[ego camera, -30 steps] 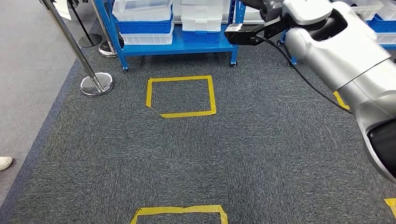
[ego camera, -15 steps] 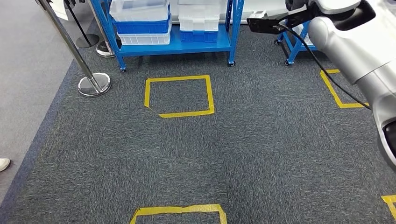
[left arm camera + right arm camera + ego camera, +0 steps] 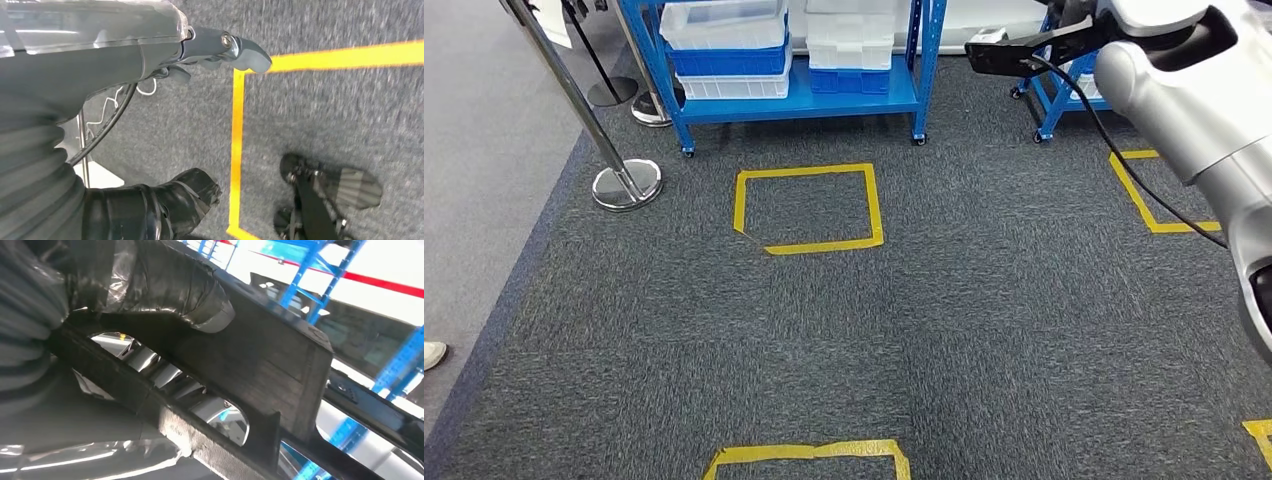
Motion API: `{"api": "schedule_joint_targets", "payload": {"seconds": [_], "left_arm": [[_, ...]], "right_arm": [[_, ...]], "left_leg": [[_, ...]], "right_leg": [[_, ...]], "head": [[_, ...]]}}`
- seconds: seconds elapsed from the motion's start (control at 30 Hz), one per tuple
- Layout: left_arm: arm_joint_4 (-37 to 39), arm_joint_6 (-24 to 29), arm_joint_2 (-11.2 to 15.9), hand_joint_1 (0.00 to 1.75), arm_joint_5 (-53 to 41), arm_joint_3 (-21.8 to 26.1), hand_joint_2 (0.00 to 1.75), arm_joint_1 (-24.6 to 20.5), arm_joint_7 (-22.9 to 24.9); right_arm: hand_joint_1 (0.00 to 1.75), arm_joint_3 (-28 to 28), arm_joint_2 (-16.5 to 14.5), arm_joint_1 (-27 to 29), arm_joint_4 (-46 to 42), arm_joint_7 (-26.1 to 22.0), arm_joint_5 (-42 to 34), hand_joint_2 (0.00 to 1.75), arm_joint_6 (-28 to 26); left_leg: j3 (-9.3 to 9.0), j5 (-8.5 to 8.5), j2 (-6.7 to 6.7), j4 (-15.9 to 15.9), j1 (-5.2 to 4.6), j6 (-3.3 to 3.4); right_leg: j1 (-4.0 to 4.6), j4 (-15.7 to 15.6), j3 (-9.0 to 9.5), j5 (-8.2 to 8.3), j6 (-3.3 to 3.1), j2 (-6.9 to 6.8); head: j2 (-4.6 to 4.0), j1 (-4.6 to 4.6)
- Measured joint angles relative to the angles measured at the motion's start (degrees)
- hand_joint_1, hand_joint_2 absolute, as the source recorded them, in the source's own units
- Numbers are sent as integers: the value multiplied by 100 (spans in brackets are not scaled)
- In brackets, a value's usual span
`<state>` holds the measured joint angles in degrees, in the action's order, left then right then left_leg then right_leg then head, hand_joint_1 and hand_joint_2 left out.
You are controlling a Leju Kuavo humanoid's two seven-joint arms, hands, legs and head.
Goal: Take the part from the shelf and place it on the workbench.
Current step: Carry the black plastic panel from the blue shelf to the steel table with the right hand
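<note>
The part (image 3: pixel 1014 50) is a flat black piece with slotted openings, held up at the top of the head view in front of the shelves. My right hand (image 3: pixel 1079 12) grips it at the end of my raised silver arm; most of the hand is cut off by the picture's edge. In the right wrist view the black part (image 3: pixel 260 365) lies across the hand, and a dark taped thumb (image 3: pixel 170 287) presses on it. My left hand (image 3: pixel 200 55) hangs over the carpet, its thumb out, holding nothing.
A blue shelf (image 3: pixel 794 100) with white and blue bins stands ahead, and a second blue rack (image 3: pixel 1056 95) to its right. A chrome stanchion (image 3: pixel 627 183) stands at left. Yellow tape squares (image 3: pixel 809 207) mark the grey carpet. A person's shoe (image 3: pixel 432 352) is at the left edge.
The whole picture has barely shifted; more of a tape square came into view at right. My right arm with the part now sits further right in the picture.
</note>
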<state>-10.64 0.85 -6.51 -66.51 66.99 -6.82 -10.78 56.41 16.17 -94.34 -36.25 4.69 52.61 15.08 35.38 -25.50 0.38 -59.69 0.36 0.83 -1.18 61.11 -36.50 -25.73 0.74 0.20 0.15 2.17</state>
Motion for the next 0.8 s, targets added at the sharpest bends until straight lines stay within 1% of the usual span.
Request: {"api": "schedule_joint_targets", "payload": {"seconds": [0.03,0.07,0.1,0.13,0.17,0.2,0.23,0.27,0.3,0.33,0.37,0.4,0.43,0.47,0.5,0.53,0.57,0.6,0.63,0.67,0.7,0.73,0.77,0.8], "left_arm": [[0,0,-2,0,-1,0,175,2,0],[0,1,-6,0,-3,0,175,8,0],[0,4,-9,0,-5,0,175,15,0],[0,11,-10,0,-9,0,175,24,0],[0,20,-10,0,-17,0,175,30,0],[0,29,-8,0,-31,0,175,35,1],[0,36,-8,0,-45,0,175,43,3],[0,39,-10,0,-61,0,175,52,8],[0,40,-13,0,-76,0,175,63,14],[0,42,-17,0,-93,-1,175,73,23],[0,42,-20,0,-111,-1,175,83,32],[0,43,-26,0,-128,-2,175,95,42],[0,45,-32,0,-145,-3,175,105,51],[0,48,-39,0,-161,-5,175,109,60],[0,50,-47,0,-177,-8,175,112,67],[0,51,-64,0,-193,-13,175,115,73],[0,52,-80,0,-210,-20,175,118,78],[0,52,-97,0,-226,-31,175,126,81],[0,52,-113,0,-240,-43,175,134,84],[0,53,-119,0,-255,-55,175,137,87],[0,55,-126,0,-268,-69,175,138,92],[0,57,-131,0,-283,-82,175,137,97],[0,59,-139,0,-298,-93,175,135,101],[0,60,-149,0,-312,-105,175,134,104]], "right_arm": [[175,0,1,-2,2,3,1,175,-1],[175,0,1,-7,3,5,2,175,-3],[175,0,1,-13,2,7,4,175,-6],[175,0,1,-13,2,9,5,175,-8],[175,0,5,-9,1,9,2,175,-12],[175,-1,24,-2,1,9,-6,175,-15],[175,-2,49,7,0,10,-19,175,-19],[175,-4,78,12,-4,10,-31,175,-22],[175,-10,113,13,-15,13,-40,175,-23],[175,-21,140,7,-32,16,-44,175,-19],[175,-37,167,-7,-52,20,-39,175,-10],[175,-54,208,-27,-68,23,-30,175,4],[175,-68,243,-45,-88,24,-19,175,24],[175,-76,282,-58,-105,23,-9,175,51],[175,-79,336,-64,-123,23,-2,175,81],[175,-82,386,-63,-149,23,1,175,109],[175,-88,453,-70,-173,24,2,175,133],[175,-93,514,-89,-198,25,2,175,154],[175,-99,563,-109,-224,25,2,175,173],[175,-102,607,-125,-247,24,1,175,194],[175,-102,646,-132,-272,22,-4,175,219],[175,-102,693,-125,-294,21,-11,175,243],[175,-101,745,-118,-315,20,-21,175,268],[175,-101,800,-118,-339,20,-35,175,289]], "left_leg": [[8,-12,0,-9,7,-29],[37,-69,-1,-72,15,-59],[108,-185,-2,-238,21,-87],[227,-351,-2,-517,28,-112],[381,-531,-1,-873,31,-132],[537,-673,-1,-1222,34,-144],[641,-727,-2,-1449,34,-147],[662,-683,-6,-1493,33,-137],[578,-539,-23,-1318,33,-112],[412,-333,-68,-971,30,-74],[227,-179,-179,-606,35,-26],[73,-67,-286,-284,33,16],[-26,-28,-363,-86,27,45],[-65,-47,-402,-13,18,62],[-80,-40,-359,37,1,71],[-107,-21,-291,91,10,87],[-136,7,-226,157,16,103],[-164,35,-149,224,25,129],[-185,56,-74,270,33,151],[-194,58,-4,284,21,169],[-194,51,64,281,15,186],[-194,41,124,272,13,193],[-195,27,182,258,13,196],[-196,8,235,237,14,192]], "right_leg": [[-4,-16,0,13,-35,-2],[-13,-33,4,28,-73,-3],[-25,-51,9,42,-104,-3],[-27,-60,14,48,-124,-3],[-23,-61,13,50,-135,13],[-17,-60,11,50,-140,35],[-11,-59,12,50,-142,63],[-5,-58,13,49,-143,99],[3,-58,16,49,-143,134],[10,-58,21,49,-142,171],[12,-61,18,52,-138,206],[13,-64,9,59,-124,241],[2,-70,-10,73,-99,274],[-15,-85,-29,92,-65,314],[-27,-104,-39,117,-24,362],[-38,-119,-47,129,12,393],[-35,-102,-63,108,41,364],[-26,5,-121,27,64,295],[-18,227,-230,-114,78,201],[-13,552,-385,-290,95,111],[-17,923,-559,-458,112,69],[-22,1218,-695,-552,131,47],[-31,1344,-750,-541,148,26],[-39,1245,-694,-426,159,-5]], "head": [[0,-2],[0,-1],[0,0],[-1,1],[-1,3],[-1,3],[-1,3],[-1,3],[-1,3],[-1,3],[-1,2],[-1,0],[-1,2],[-1,3],[-1,4],[-1,8],[-1,3],[-1,2],[-1,0],[-1,-3],[-1,-3],[-1,-4],[0,-4],[0,-4]]}}
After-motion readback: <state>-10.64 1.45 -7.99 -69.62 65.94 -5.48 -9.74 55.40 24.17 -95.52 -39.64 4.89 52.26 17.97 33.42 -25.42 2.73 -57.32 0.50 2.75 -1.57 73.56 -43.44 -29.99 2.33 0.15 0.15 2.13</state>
